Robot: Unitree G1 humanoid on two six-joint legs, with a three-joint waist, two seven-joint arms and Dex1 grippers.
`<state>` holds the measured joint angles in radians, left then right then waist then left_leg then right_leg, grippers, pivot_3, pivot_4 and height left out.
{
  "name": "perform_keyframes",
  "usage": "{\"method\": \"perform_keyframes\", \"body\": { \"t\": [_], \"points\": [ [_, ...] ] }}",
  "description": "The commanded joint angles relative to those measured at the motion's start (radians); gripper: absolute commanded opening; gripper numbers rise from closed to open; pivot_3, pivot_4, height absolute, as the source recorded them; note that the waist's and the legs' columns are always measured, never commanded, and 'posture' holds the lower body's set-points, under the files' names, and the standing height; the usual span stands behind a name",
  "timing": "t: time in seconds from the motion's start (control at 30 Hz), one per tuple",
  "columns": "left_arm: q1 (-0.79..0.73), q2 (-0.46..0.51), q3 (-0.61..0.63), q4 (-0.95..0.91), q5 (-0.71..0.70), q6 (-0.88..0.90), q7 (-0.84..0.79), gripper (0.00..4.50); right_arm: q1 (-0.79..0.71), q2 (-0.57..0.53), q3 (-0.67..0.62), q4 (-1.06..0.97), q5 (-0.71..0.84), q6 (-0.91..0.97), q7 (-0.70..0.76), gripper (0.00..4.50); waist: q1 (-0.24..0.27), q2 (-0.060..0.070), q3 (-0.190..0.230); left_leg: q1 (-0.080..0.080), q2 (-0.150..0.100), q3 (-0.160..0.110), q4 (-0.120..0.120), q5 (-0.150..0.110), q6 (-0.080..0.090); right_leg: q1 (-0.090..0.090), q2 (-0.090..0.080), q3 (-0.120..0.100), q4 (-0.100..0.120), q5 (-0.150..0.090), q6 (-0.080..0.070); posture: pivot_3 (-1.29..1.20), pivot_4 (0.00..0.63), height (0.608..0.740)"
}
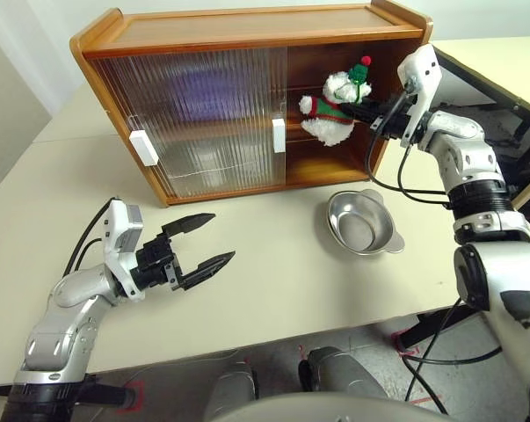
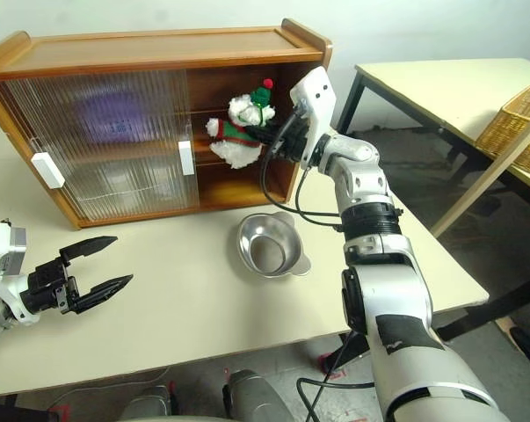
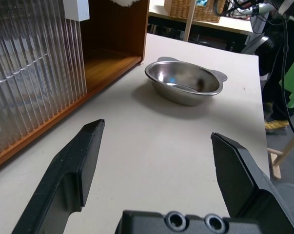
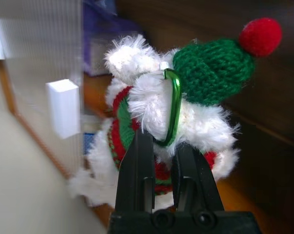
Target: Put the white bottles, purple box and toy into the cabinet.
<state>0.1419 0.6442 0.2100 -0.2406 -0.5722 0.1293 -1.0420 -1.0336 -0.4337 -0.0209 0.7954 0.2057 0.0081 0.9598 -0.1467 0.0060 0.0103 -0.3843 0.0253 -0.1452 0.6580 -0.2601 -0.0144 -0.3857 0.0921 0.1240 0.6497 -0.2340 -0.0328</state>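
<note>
Right gripper (image 1: 367, 112) is clenched on the toy (image 1: 333, 107), pinching its plush body just below the green hat, and holds it in the cabinet's (image 1: 247, 35) open right bay, level with the upper shelf. To finish well, I'd carry it deeper until it sits over the shelf board, then let go and back straight out so nothing snags. Left gripper (image 1: 201, 243) hangs released above the worktop (image 1: 273, 290), well away from the steel bowl (image 1: 361, 224).

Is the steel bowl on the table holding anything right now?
No, the steel bowl on the table is empty, its bare shiny bottom showing.
</note>
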Motion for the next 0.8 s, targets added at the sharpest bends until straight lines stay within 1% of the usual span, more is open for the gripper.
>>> {"method": "perform_keyframes", "body": {
  "t": [0.03, 0.23, 0.47, 0.67, 0.8],
  "points": [
    [0.007, -0.002, -0.006, -0.013, 0.013, -0.005, 0.006, 4.5, -0.055, 0.016, -0.007, 0.085, -0.042, -0.089, -0.065, 0.19, 0.0, 0.0, 0.0, 0.0, 0.0, 0.0, 0.0, 0.0, 0.0, 0.0, 0.0, 0.0, 0.0, 0.0, -0.001, -0.15, 0.005, 0.74],
    [0.004, -0.003, -0.01, -0.015, 0.013, -0.004, 0.012, 4.5, -0.122, 0.041, -0.013, 0.204, -0.084, -0.197, -0.146, 0.18, -0.001, 0.001, 0.0, -0.002, 0.001, 0.0, 0.0, 0.0, 0.001, -0.002, 0.0, 0.0, 0.0, 0.002, -0.003, -0.15, 0.006, 0.74],
    [0.007, -0.008, -0.012, -0.025, 0.013, -0.002, 0.025, 4.5, -0.165, 0.07, -0.023, 0.28, -0.103, -0.273, -0.2, 0.17, -0.001, 0.001, 0.001, -0.003, 0.001, 0.0, 0.0, 0.002, 0.003, -0.004, 0.0, 0.0, 0.0, 0.004, -0.005, -0.14, 0.008, 0.74],
    [0.015, -0.011, -0.013, -0.037, 0.013, 0.002, 0.037, 4.5, -0.192, 0.071, -0.02, 0.312, -0.117, -0.314, -0.215, 0.17, 0.005, 0.001, 0.001, -0.003, 0.002, 0.0, -0.001, 0.002, 0.004, -0.005, 0.0, 0.0, 0.0, 0.004, -0.006, -0.13, 0.009, 0.74],
    [0.017, -0.01, -0.013, -0.042, 0.012, 0.004, 0.041, 4.5, -0.205, 0.074, -0.013, 0.32, -0.124, -0.322, -0.204, 0.17, 0.01, 0.001, 0.001, -0.007, 0.003, 0.0, -0.002, 0.002, 0.003, -0.008, 0.0, 0.0, 0.0, 0.003, -0.006, -0.13, 0.01, 0.74]
  ]
}}
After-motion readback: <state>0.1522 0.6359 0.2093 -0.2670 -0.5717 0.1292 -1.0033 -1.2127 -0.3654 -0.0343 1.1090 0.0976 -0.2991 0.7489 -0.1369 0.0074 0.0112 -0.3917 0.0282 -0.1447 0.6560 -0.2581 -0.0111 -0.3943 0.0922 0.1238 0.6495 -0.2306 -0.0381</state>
